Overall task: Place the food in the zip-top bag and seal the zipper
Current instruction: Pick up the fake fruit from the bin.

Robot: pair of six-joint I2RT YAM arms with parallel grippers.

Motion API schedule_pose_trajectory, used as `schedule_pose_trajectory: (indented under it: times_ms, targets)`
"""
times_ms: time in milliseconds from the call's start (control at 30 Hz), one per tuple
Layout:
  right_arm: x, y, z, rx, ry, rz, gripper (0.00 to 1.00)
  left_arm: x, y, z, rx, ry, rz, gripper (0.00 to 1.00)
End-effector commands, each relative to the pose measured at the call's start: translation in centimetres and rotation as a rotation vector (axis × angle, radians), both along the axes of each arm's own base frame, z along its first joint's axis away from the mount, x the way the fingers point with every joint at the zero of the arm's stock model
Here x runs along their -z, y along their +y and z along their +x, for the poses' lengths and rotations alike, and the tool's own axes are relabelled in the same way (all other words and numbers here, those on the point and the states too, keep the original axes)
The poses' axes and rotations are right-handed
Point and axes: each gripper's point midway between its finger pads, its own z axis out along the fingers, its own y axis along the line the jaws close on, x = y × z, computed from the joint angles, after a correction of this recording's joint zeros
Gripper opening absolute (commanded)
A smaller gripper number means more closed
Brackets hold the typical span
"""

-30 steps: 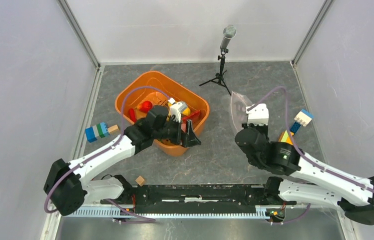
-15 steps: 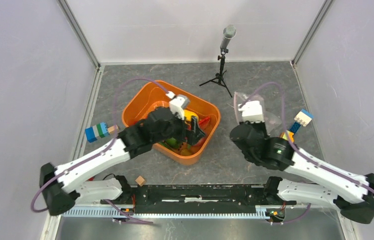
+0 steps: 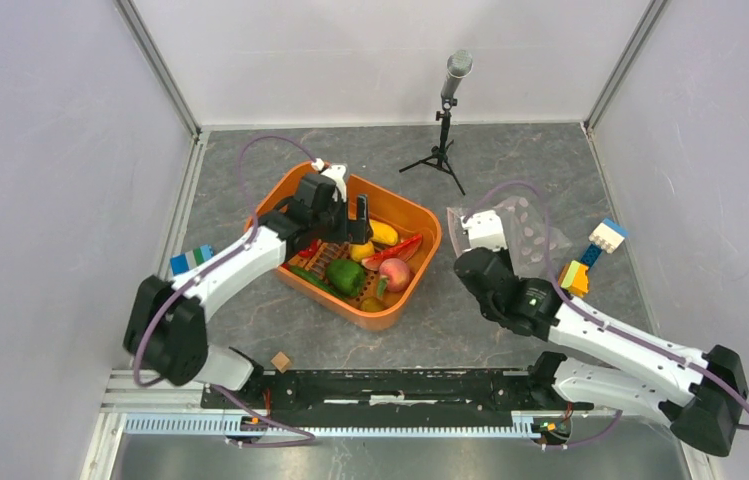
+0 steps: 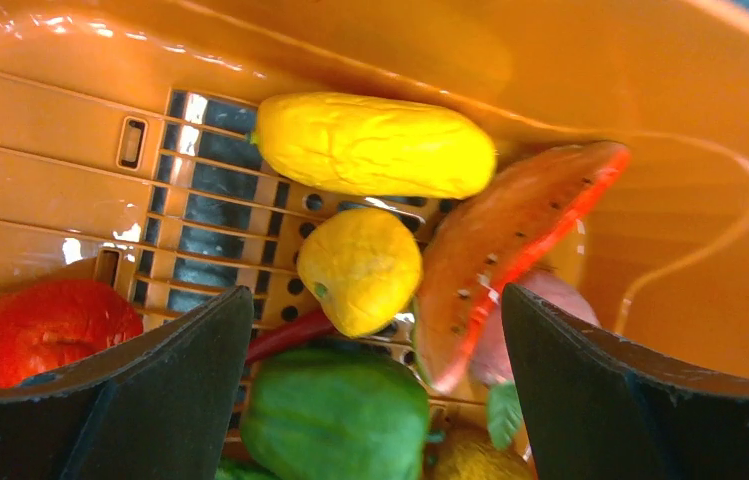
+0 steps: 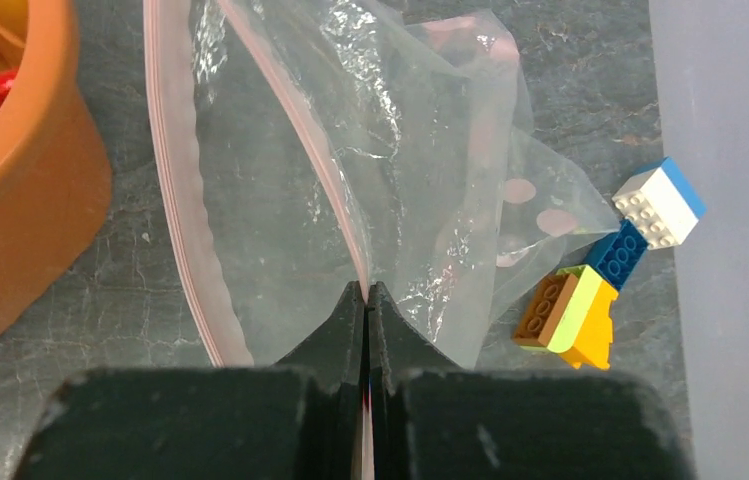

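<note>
Beside the basket (image 5: pixel 40 200), right end effector (image 5: pixel 367 292) clamps the crinkly clear bag (image 5: pixel 430 180); left end effector (image 4: pixel 375 300) gapes empty.

Tabletop (image 3: pixel 510 160): dark grey, stone-patterned, with pale walls on three sides.
Basket (image 3: pixel 397 316): orange plastic with a slotted floor, left of centre, set at an angle.
Microphone (image 3: pixel 458 66): silver head, upright on a small black tripod (image 3: pixel 438 155) near the back wall.
Left blocks (image 3: pixel 190 260): blue and green, by the left wall.
Right blocks (image 5: pixel 605 275): white, blue, green, yellow and orange, joined, by the right wall.
Wooden cube (image 3: pixel 280 361): small, alone near the front edge.
</note>
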Motion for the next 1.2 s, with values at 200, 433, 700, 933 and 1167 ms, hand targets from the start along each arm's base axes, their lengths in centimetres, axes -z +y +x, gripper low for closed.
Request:
schedule_pose_trajectory:
  times_ms: [200, 433, 700, 933, 1167]
  targets:
    - [-1.0, 0.9, 0.3, -0.062, -0.040, 0.165, 0.00, 1.9, -2.5, -1.5, 0.252, 0.151, -0.119, 1.00]
    - [-1.1, 1.4, 0.1, -0.094, -0.035, 0.191, 0.00, 1.6, -1.9, -4.0, 0.278, 0.193, -0.097, 1.00]
    - [-1.3, 1.4, 0.2, -0.092, -0.049, 0.198, 0.00, 2.3, -3.5, -5.9, 0.411, 0.278, -0.153, 0.86]
    - [-0.7, 1.3, 0.1, -0.087, -0.038, 0.199, 0.00, 4.6, -4.3, -4.5, 0.410, 0.301, -0.114, 0.82]
    - [-0.5, 1.3, -0.1, -0.083, -0.036, 0.223, 0.00, 4.7, -5.5, -5.2, 0.471, 0.294, -0.139, 0.46]
